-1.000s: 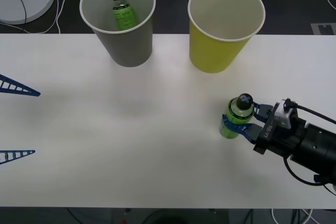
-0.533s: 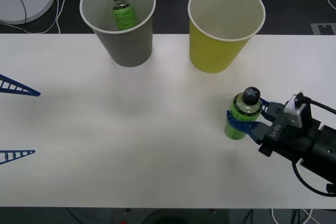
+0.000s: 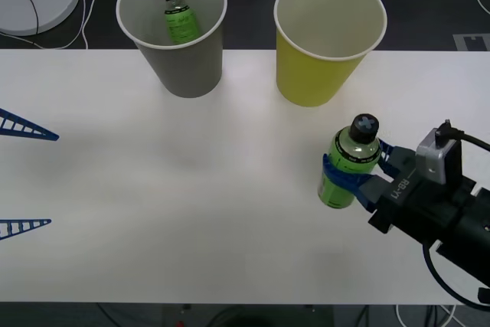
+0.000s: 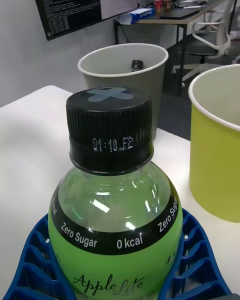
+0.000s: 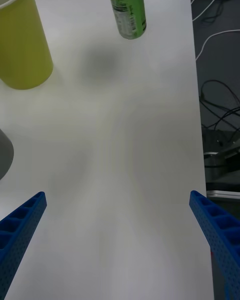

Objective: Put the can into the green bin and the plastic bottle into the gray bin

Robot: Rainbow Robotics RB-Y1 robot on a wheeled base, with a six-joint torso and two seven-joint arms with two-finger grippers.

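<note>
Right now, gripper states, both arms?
Left gripper: open, empty, at the table's left edge.
Right gripper: shut on the plastic bottle.

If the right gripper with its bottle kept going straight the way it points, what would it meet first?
Probably the gray bin, dead ahead of the right gripper and its plastic bottle; the green bin sits just off that line, though depth is uncertain.

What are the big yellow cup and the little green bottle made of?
The green bin looks like paper or thin card: matte yellow-green wall, rolled white rim, like a giant paper cup. The plastic bottle in the right pincer looks like clear, shiny green plastic that catches the light, with a ridged black cap, probably hard plastic.
</note>
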